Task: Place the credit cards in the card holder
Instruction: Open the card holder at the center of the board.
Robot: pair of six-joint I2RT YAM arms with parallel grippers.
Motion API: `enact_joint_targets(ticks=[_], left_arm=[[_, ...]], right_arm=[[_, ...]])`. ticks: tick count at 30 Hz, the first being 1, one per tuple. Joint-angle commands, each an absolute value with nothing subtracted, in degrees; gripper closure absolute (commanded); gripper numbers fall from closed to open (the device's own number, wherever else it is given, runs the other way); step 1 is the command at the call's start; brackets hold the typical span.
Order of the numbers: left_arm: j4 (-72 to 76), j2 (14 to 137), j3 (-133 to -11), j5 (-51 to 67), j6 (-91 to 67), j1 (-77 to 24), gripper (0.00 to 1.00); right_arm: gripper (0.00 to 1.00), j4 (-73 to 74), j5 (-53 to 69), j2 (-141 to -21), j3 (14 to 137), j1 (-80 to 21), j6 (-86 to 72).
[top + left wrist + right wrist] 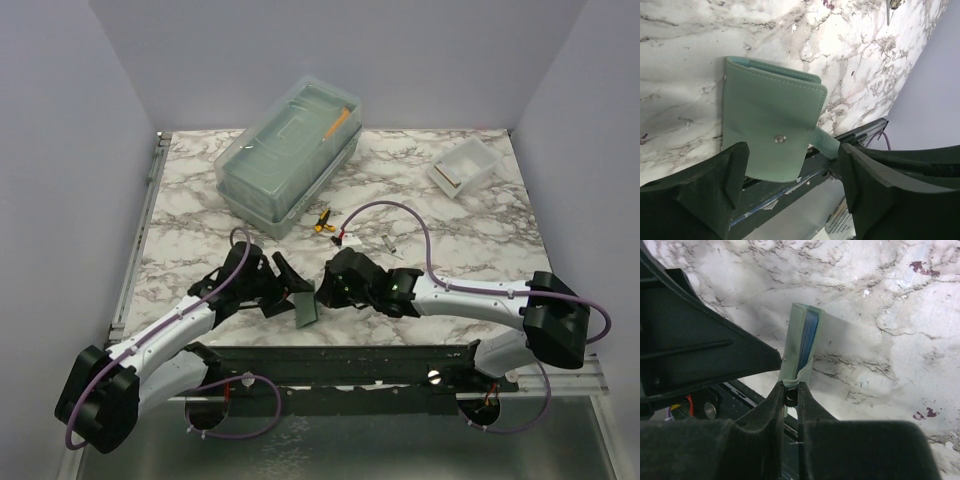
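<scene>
The right fingers [771,407] are pinched almost together on the near edge of the card holder [801,340], which is folded shut and seen edge-on. The left fingers [710,190] stand wide apart and hold nothing, one on each side of the holder. The holder is at the near edge of the marbled bench [450,230], between the two arms.

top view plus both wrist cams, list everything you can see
card holder: one, grey-green, folded, near table edge between the claws
lidded box: one, translucent, far left of centre
tray: one, white, far right
small tool: one, yellow-handled, just in front of the box
table: one, white marble pattern
left claw: one, black, open, next to the card holder
right claw: one, black, shut on the card holder's edge
</scene>
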State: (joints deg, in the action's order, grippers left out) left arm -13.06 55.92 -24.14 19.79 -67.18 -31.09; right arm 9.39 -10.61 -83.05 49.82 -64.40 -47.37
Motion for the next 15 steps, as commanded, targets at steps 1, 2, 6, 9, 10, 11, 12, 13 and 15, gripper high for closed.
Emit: enact_joint_targets(ticks=[1,2,6,9,10,11,12,13,15], left_arm=[[-15.2,56.4,-27.0,18.4,-64.4,-30.8,0.17],[-15.7,57.1,-27.6,18.4,-63.8,-30.8,0.15],[-19.3,58.8,-29.7,15.9,-62.1,-30.8,0.22],[-20.1,58.5,-29.3,15.0,-62.3,-30.8,0.31],[-20.2,58.3,-29.2,14.8,-62.4,-30.8,0.31],[-20.5,58.1,-29.0,14.7,-62.5,-30.8,0.33],[-20.6,58.0,-28.9,14.4,-62.5,-30.8,0.35],[-21.0,57.9,-28.9,14.1,-62.4,-30.8,0.36],[-21.4,57.8,-28.9,13.8,-62.3,-30.8,0.36]], right_arm=[[1.0,5.8,-8.7,-80.8,49.3,-64.2,-45.8],[1.0,5.7,-8.7,-80.7,49.4,-64.2,-45.6],[1.0,6.1,-9.4,-80.9,49.7,-64.2,-45.3],[1.0,6.2,-9.6,-80.9,49.6,-64.3,-45.3],[1.0,6.4,-9.7,-80.9,49.4,-64.2,-45.4],[1.0,6.4,-9.9,-80.8,49.3,-64.3,-45.6],[1.0,6.4,-9.9,-80.7,49.1,-64.3,-45.7],[1.0,6.4,-9.9,-80.6,48.8,-64.2,-45.8],[1.0,6.3,-9.9,-80.4,48.6,-64.3,-45.9]])
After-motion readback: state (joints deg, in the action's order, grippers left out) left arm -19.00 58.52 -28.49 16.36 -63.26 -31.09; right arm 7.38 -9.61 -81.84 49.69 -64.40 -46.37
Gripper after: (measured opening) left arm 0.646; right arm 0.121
